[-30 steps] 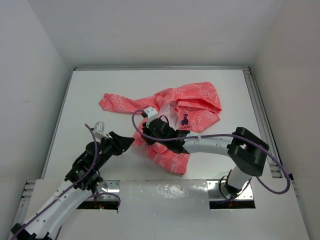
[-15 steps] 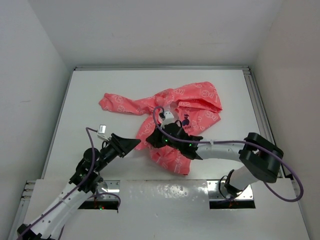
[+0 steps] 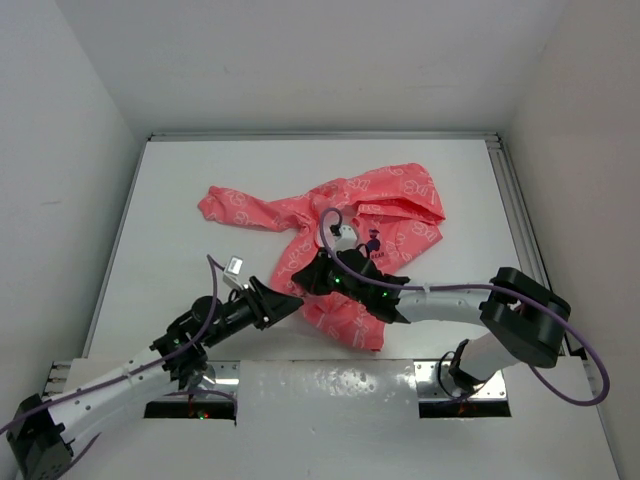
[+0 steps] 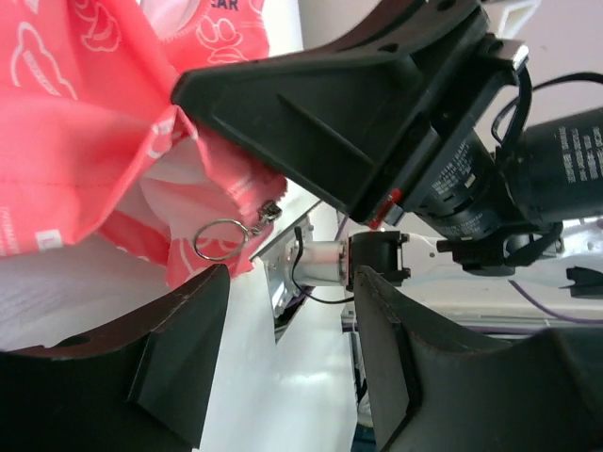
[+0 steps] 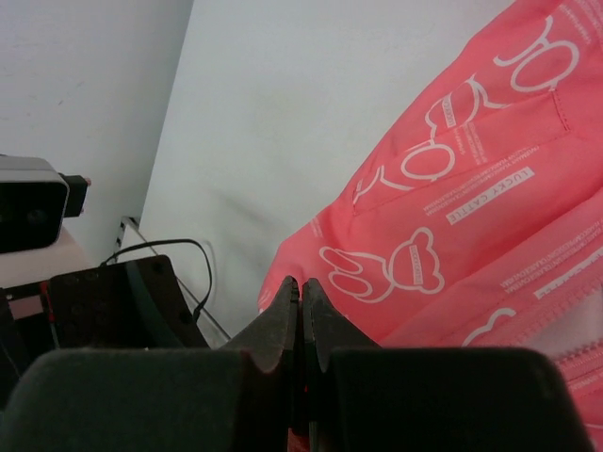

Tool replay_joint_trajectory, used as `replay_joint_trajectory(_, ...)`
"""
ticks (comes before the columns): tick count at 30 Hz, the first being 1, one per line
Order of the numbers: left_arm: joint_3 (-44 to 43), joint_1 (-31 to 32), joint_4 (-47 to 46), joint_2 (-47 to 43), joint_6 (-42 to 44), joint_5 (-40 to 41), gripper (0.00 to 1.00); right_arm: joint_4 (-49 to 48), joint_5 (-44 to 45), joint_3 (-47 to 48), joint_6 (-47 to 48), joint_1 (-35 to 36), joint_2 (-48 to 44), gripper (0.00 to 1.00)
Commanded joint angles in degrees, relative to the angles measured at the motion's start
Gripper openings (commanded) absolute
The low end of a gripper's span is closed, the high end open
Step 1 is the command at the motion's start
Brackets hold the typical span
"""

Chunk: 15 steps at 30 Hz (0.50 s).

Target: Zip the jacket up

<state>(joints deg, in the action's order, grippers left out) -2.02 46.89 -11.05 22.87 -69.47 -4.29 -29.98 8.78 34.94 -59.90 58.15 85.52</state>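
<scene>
White walls are closing in the white table (image 3: 170, 190), and the jacket (image 3: 385, 205) is lying crumpled near its middle, hood towards the far side and lower front bunched towards the arms. The right gripper (image 3: 312, 281) is pressing its fingers fully together and, as far as I can tell, pinching a fold of the jacket's lower front edge. In the left wrist view the zip pull with its small metal ring (image 4: 222, 237) is hanging just below that pinch. The left gripper (image 4: 292, 282) is standing half open and holding nothing, its tips just short of the ring.

To my eye the step in hand is taking hold of the pull. It is going best if the left arm is creeping forward until the ring sits squarely between its fingers before closing, while the right arm is keeping the edge taut so the pull is not swinging away.
</scene>
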Motion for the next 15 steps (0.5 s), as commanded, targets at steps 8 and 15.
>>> replay_joint_trajectory(8, 11.87, 1.45, -11.09, 5.42, -1.19, 5.52, 0.50, -5.53, 0.45, -3.03, -1.98, -0.14, -4.13, 0.00)
replay_joint_trajectory(15, 10.55, 1.45, -10.66, 10.95, 1.44, 6.23, 0.48, -4.92, 0.89, -4.35, -1.36, -0.23, -7.29, 0.00)
